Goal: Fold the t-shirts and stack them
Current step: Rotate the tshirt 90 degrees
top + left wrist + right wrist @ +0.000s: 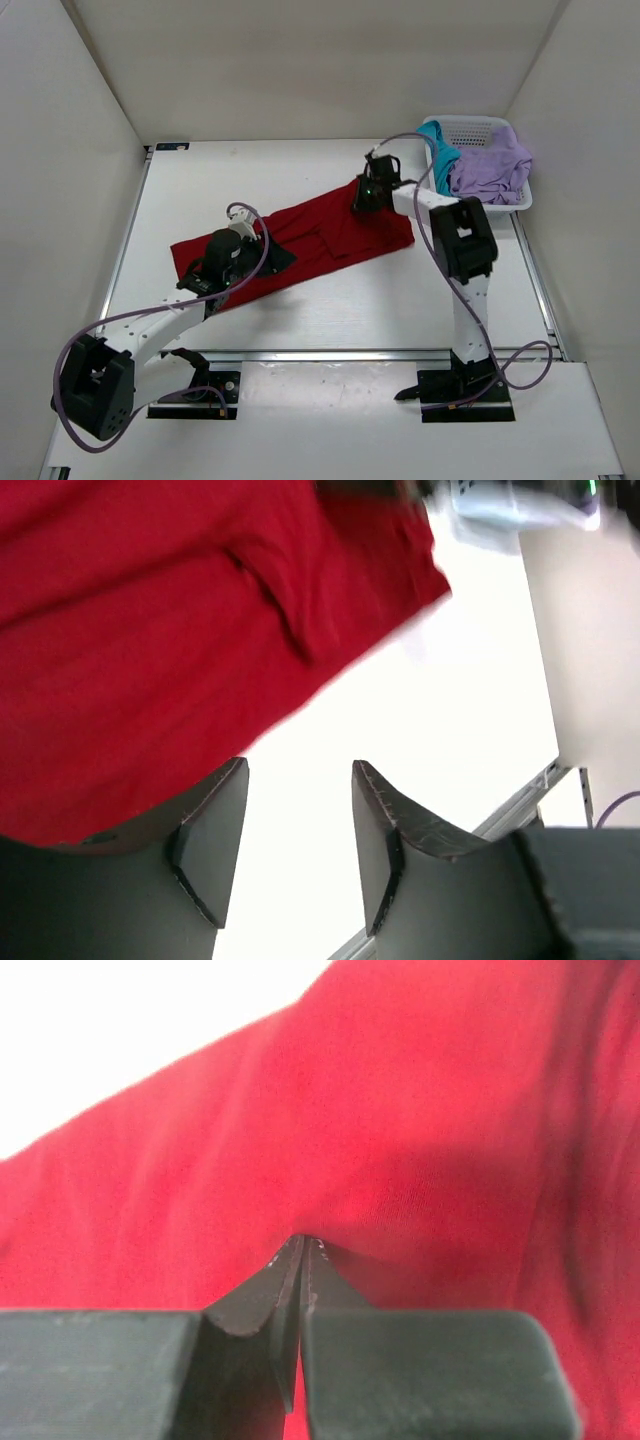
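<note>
No text, label, brand, number or sign can be read in any of the three views.
</note>
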Motion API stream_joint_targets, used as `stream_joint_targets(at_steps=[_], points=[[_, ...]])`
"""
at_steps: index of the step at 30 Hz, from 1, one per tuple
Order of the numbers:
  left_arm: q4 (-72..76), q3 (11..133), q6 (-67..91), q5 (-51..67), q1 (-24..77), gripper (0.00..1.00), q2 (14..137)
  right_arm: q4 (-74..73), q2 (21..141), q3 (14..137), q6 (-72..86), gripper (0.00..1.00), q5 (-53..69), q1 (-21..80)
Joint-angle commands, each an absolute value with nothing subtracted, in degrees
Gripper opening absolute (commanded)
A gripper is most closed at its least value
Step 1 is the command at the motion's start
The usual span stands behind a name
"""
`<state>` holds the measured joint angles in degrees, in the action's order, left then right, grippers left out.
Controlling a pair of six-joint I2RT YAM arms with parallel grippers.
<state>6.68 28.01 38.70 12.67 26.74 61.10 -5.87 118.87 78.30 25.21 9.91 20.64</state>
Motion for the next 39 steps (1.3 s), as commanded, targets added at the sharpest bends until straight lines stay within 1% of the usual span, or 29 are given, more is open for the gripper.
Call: stream_joint_targets(at_steps=[1,4,5,7,8,9,10,11,12,14,15,16,17,18,19,20,21,22,24,27,31,35,36,39], points=[[5.01,29.71,37.26,15.56,27.33,0.58,62.49,-17.71,129.26,95.94,21.1,0.0,10.9,19.42],[3.44,29.44,36.48,16.26,27.95,0.6,62.49,-29.13,144.26,125.58,19.78,0.0,12.31,19.6],[1.86,29.79,35.34,16.09,27.51,0.61,62.66,-31.96,146.93,131.86,19.86,0.0,11.87,19.43],[0.01,30.76,33.76,14.6,28.21,0.6,62.32,-43.8,157.36,159.11,18.73,0.01,10.81,19.34],[-1.48,30.94,33.05,13.98,28.47,0.6,62.14,-44.2,157.24,160.82,19.07,0.0,11.77,18.99],[-1.58,30.59,33.31,13.28,28.39,0.59,62.23,-41.77,151.49,152.66,19.51,0.0,12.91,18.29],[-1.67,30.85,33.14,14.14,27.95,0.58,62.05,-40.7,146.3,147.45,18.55,0.0,13.01,17.93],[-1.15,30.85,33.48,15.02,27.6,0.55,62.31,-40.78,141.73,144.61,16.8,0.0,11.44,18.02],[-1.23,31.02,33.49,15.03,27.86,0.54,62.31,-41.39,139.59,143.45,15.83,0.0,10.21,18.28],[-2.02,31.38,32.87,14.07,28.39,0.53,62.14,-41.4,131.0,139.42,12.68,0.0,6.52,20.03],[-1.85,31.12,33.22,14.41,28.21,0.53,62.23,-41.31,128.87,138.61,12.57,0.0,6.5,20.3],[-1.58,30.85,33.66,15.02,27.78,0.53,62.05,-40.61,124.41,134.69,11.96,0.0,6.85,21.09],[-1.15,30.41,34.1,15.99,27.16,0.53,61.35,-38.43,119.49,129.17,12.13,0.0,6.94,21.96],[-1.14,30.15,34.28,16.69,26.46,0.53,61.35,-35.28,116.66,120.41,12.04,0.0,7.47,22.67],[-1.23,30.15,34.1,16.26,26.63,0.53,60.74,-32.63,110.63,115.62,12.48,0.01,7.82,22.85],[-2.01,30.41,33.58,16.35,26.28,0.53,60.73,-26.34,104.22,104.0,13.18,0.01,7.13,23.37],[-2.8,30.5,33.23,16.35,25.84,0.53,60.56,-20.8,101.28,92.92,14.58,0.0,6.68,23.12],[-2.9,30.76,33.14,16.26,25.93,0.53,60.03,-18.22,96.38,88.55,14.76,0.0,6.94,22.77],[-2.73,29.98,33.31,16.08,26.01,0.52,59.07,-11.2,90.38,73.64,18.18,0.01,10.27,20.14],[-2.2,29.53,33.22,16.87,26.72,0.52,59.5,-8.0,88.86,63.66,18.64,0.0,11.34,18.46],[-1.59,29.97,33.13,17.05,27.33,0.51,59.94,-5.02,90.08,56.53,18.98,0.0,11.34,16.97],[-1.23,29.71,33.31,16.87,27.33,0.51,59.41,-3.69,92.1,55.37,19.51,0.0,12.48,15.73],[-1.06,29.27,32.88,17.05,27.16,0.5,59.59,-4.04,93.41,55.55,19.42,0.0,11.44,15.99],[-1.14,29.0,33.22,17.22,26.72,0.51,59.33,-2.99,97.46,56.51,20.65,0.0,13.36,16.08]])
